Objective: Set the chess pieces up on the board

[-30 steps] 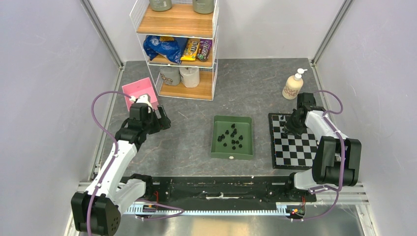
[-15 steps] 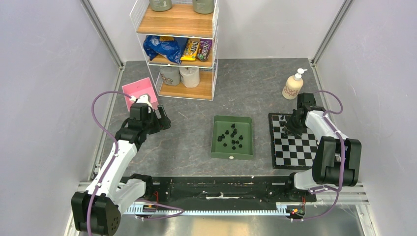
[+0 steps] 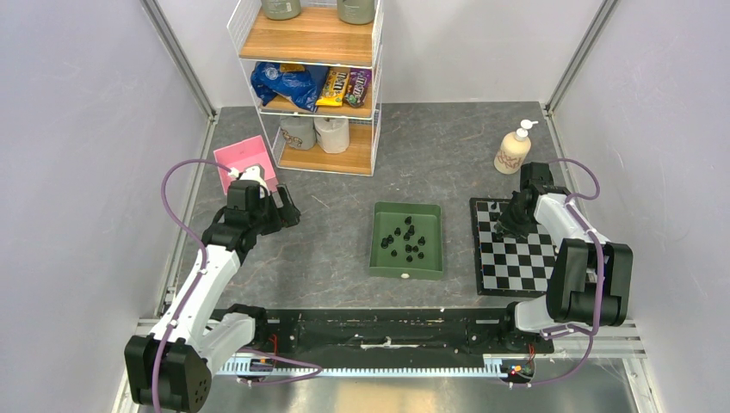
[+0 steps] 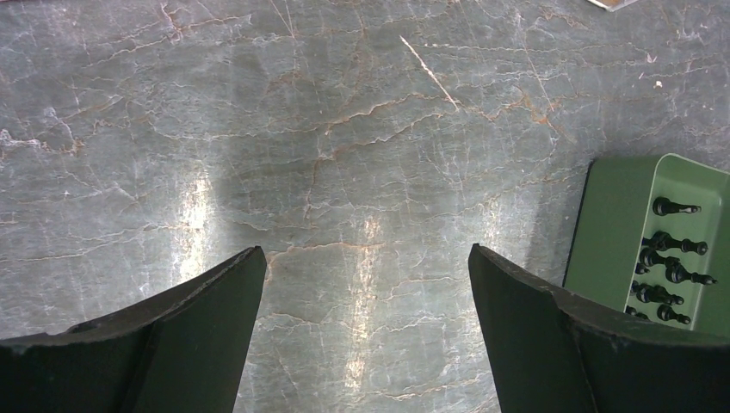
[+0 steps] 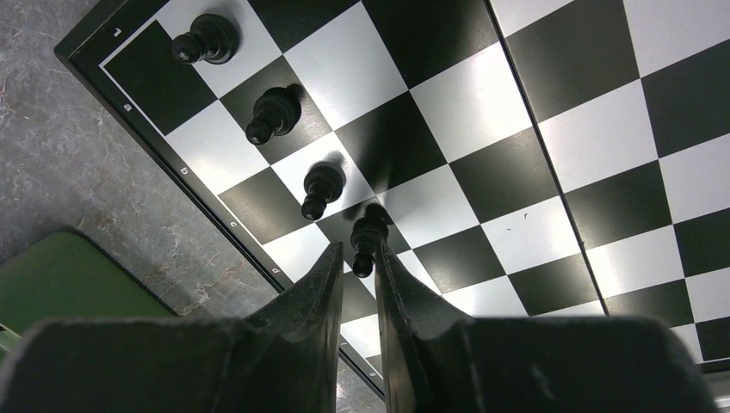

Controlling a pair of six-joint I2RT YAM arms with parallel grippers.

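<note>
Board (image 5: 482,129) black-white checkered, dark border; chess pieces (image 5: 323,189) black; tray (image 3: 377,245) green; table (image 4: 344,129) grey, veined.

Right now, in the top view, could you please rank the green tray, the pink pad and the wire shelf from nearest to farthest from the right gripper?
1. The green tray, mid-table, just left of the right gripper.
2. The wire shelf, at the back, further left.
3. The pink pad, far left.

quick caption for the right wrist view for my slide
Fingers flank a black chess piece, fourth in a line with three others along the board edge; green tray at lower left.
</note>
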